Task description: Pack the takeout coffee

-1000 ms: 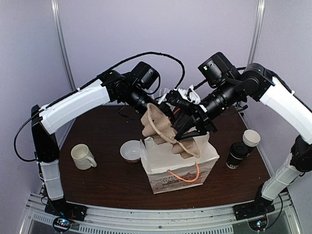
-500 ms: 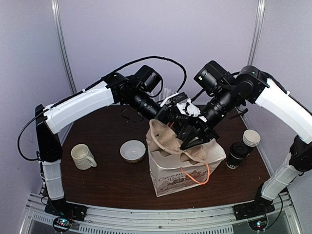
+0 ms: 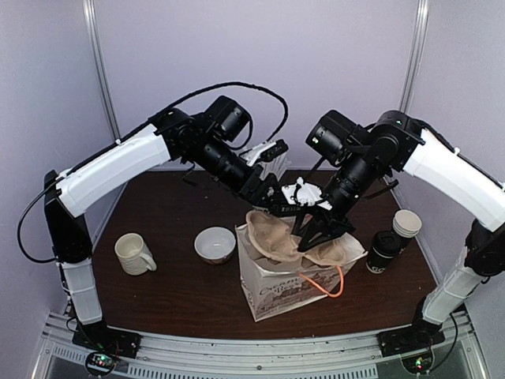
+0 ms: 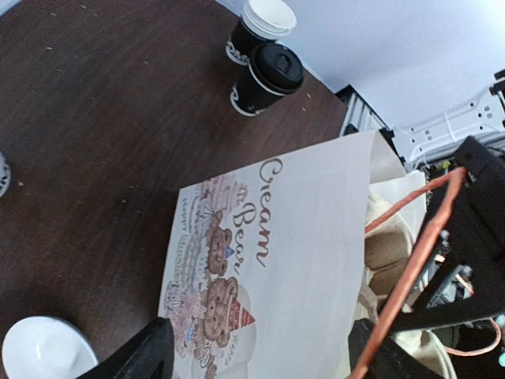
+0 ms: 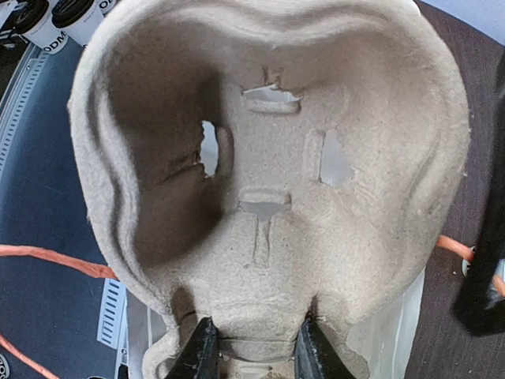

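Left gripper [image 4: 260, 355]: jaws wide, holding nothing, over the paper bag [image 4: 260, 237].
Right gripper [image 5: 254, 347]: we pinch the pulp carrier [image 5: 276, 158].
Takeout coffee [image 3: 383, 251]: upright, below and outboard of our right jaws; right arm nearer.

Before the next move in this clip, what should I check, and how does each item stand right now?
1. Hold of the right gripper on the pulp cup carrier: ok, its fingers pinch the carrier's narrow middle.
2. Carrier seated in the paper bag: not ok, it sticks out above the rim, tilted.
3. Bag upright: ok.
4. Is the left gripper free: ok, fingers spread, holding nothing.
5. Is the orange handle clear of the carrier: cannot tell.
6. Is the takeout coffee ready: ok, upright, lidded, right of the bag.
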Motion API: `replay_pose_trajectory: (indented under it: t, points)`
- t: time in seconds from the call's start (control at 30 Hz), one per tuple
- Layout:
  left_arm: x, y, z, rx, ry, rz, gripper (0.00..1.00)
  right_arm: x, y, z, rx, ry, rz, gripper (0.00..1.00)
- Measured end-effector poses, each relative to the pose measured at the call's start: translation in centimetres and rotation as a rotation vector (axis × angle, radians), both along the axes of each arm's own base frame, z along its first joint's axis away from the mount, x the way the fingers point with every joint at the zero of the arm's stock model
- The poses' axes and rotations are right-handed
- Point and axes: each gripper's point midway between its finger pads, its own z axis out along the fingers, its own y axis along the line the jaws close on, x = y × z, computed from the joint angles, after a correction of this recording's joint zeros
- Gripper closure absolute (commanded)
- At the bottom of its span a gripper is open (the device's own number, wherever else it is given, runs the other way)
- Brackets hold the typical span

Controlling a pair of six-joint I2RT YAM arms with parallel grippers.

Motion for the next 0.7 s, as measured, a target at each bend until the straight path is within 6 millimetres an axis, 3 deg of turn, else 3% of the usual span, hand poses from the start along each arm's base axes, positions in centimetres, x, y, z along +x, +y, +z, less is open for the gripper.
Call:
replay_pose_trajectory:
  t: [0.13,0.27,0.37,0.47,0.7]
  points:
    - [1.1,2.9,3.5,-0.034,-0.127,0.093,0.17,0.6,-0.1,-1.0,-0.044,-0.008,-0.014,0.73]
    - [0.7,6.1,8.1,-0.115,-0.253,0.155,0.17,0.8,-0.3,-1.3,-0.065,-0.021,-0.021,0.73]
    - [0.6,7.6,10.5,-0.162,-0.328,0.195,0.17,0.9,-0.5,-1.5,-0.078,-0.034,-0.025,0.73]
    - [0.7,8.8,10.6,-0.169,-0.361,0.227,0.17,1.3,-0.7,-1.8,-0.098,-0.049,-0.036,0.73]
    - [1.2,9.7,7.5,-0.096,-0.35,0.262,0.17,2.4,-0.5,-3.5,-0.18,-0.071,-0.052,0.74]
